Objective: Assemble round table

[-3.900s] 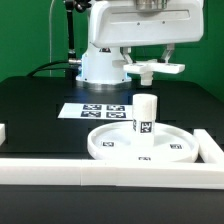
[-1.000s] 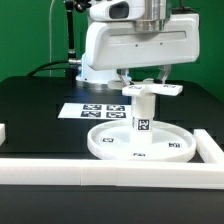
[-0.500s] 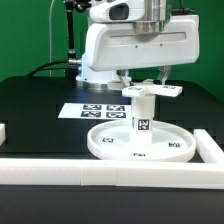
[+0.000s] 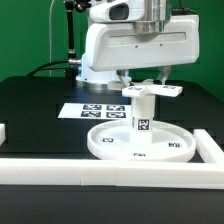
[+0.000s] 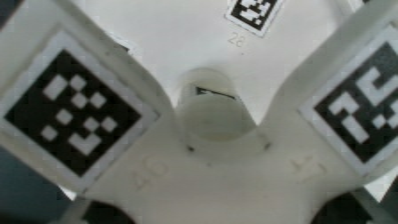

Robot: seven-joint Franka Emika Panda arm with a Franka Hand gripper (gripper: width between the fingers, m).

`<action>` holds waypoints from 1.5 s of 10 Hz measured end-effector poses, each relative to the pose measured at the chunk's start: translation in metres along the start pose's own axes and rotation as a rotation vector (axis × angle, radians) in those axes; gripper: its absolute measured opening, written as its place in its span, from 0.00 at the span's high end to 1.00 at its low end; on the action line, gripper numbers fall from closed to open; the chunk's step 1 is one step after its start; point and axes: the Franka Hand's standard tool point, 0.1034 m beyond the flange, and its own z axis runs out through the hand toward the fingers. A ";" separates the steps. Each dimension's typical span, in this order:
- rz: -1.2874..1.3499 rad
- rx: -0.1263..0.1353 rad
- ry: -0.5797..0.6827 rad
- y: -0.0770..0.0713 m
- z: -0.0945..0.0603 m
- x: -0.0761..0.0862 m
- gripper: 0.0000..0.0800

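The rimmed disc top point(image 4: 110, 146) lies flat on the black table near the front. The short cylindrical leg point(image 4: 143, 117) stands upright in its middle. The flat cross-shaped base point(image 4: 153, 90) sits level on the leg's upper end. My gripper point(image 4: 150, 82) is shut on the cross-shaped base from above. In the wrist view the base point(image 5: 196, 175) fills the picture, two of its arms showing square markers point(image 5: 75, 105). The leg shows in the notch between these arms. My fingertips show at the picture's bottom corners.
The marker board point(image 4: 98, 110) lies behind the disc top. Long white border bars run along the front point(image 4: 100, 172), the exterior view's right point(image 4: 212, 150) and left point(image 4: 3, 130). The arm's white body point(image 4: 100, 62) stands at the back.
Since 3.9 s ago the gripper has brought the cross-shaped base down onto the leg. Nothing has visibly moved in the last second.
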 end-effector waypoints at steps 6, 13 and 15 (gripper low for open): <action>0.494 0.021 0.000 0.000 0.001 -0.001 0.43; 1.193 0.063 0.006 -0.002 0.002 0.001 0.43; 1.412 0.081 0.004 -0.001 0.002 0.002 0.43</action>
